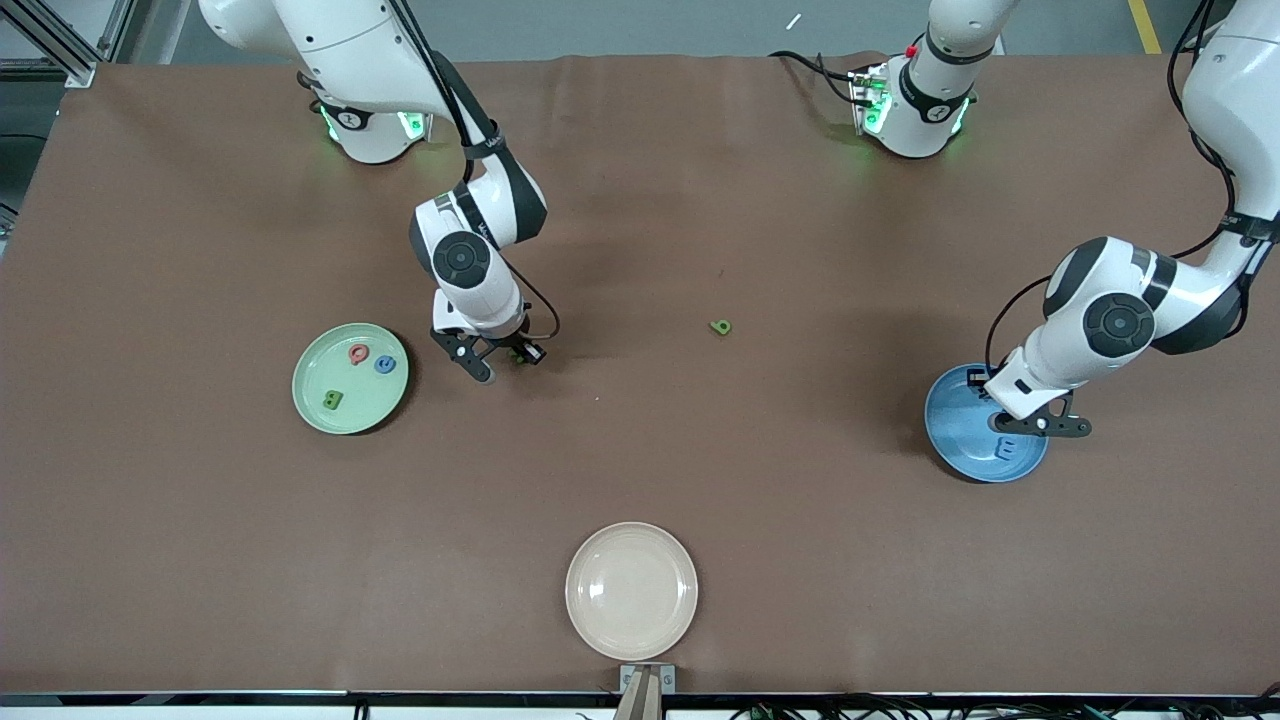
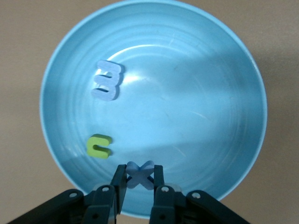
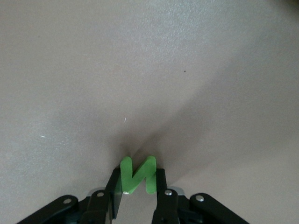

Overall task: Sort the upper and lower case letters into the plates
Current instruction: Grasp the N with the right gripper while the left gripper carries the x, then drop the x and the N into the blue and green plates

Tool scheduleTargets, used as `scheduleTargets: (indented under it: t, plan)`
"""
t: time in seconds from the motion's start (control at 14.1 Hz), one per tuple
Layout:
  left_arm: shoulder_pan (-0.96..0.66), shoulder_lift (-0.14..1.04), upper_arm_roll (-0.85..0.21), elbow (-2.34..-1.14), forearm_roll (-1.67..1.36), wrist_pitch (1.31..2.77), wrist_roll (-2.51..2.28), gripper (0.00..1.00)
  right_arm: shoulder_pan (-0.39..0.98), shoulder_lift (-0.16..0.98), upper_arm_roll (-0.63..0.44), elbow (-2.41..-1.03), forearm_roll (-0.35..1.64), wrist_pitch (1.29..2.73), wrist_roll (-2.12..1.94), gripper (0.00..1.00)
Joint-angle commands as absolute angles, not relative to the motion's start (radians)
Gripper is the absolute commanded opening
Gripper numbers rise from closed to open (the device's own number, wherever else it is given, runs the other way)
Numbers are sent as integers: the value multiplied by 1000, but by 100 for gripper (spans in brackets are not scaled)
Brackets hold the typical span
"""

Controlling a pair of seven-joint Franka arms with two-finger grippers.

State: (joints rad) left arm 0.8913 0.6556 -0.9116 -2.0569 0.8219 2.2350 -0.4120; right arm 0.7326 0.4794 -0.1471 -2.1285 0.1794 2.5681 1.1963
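The mid blue plate (image 1: 958, 415) lies toward the left arm's end of the table. My left gripper (image 1: 1040, 425) is over it, shut on a blue foam X (image 2: 140, 173). In the left wrist view the blue plate (image 2: 196, 93) holds a pale blue m (image 2: 107, 80) and a lime green C (image 2: 99, 145). The mint green plate (image 1: 312, 385) lies toward the right arm's end and holds a red letter (image 1: 358, 353), a blue letter (image 1: 384, 365) and a green letter (image 1: 333, 401). My right gripper (image 1: 505, 357) is beside the mint plate, low over the table, shut on a green N (image 3: 137, 174).
A small green letter (image 1: 720, 326) lies alone on the brown table near its middle. A cream-beige plate (image 1: 631, 590) lies near the table's front edge, nearest the front camera, with nothing in it.
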Motion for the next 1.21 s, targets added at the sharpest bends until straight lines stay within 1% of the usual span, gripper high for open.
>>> scheduleTargets:
  t: [0.0, 0.21, 0.36, 0.5, 0.78, 0.85, 0.92, 0.99, 1.07, 1.14]
  plan:
    - [896, 678, -911, -2057, 854, 2243, -411, 9, 697, 469, -147, -2091, 180, 2498, 1171, 0]
    - [894, 687, -899, -2065, 857, 2243, -413, 9, 608, 424, -159, -1994, 179, 2262, 987, 0]
    - [894, 689, -899, -2066, 857, 2243, -413, 9, 510, 378, -160, -1982, 179, 2176, 786, 0]
    - [896, 693, -897, -2066, 857, 2243, -411, 9, 418, 353, -163, -2003, 176, 2157, 586, 0]
    - [896, 698, -896, -2065, 857, 2243, -411, 14, 284, 357, -164, -2063, 175, 2236, 343, 0]
    - [896, 698, -897, -2065, 857, 2243, -410, 19, 264, 363, -164, -2074, 175, 2268, 303, 0]
    - [896, 696, -897, -2063, 857, 2243, -407, 34, 246, 379, -163, -2083, 175, 2299, 284, 0]
    - [896, 692, -897, -2059, 857, 2241, -402, 61, 235, 393, -163, -2086, 175, 2322, 273, 0]
    - [896, 686, -899, -2054, 857, 2240, -397, 80, 235, 406, -163, -2085, 176, 2332, 272, 0]
    - [896, 680, -905, -2046, 856, 2231, -396, 88, 235, 422, -163, -2082, 178, 2347, 272, 0]
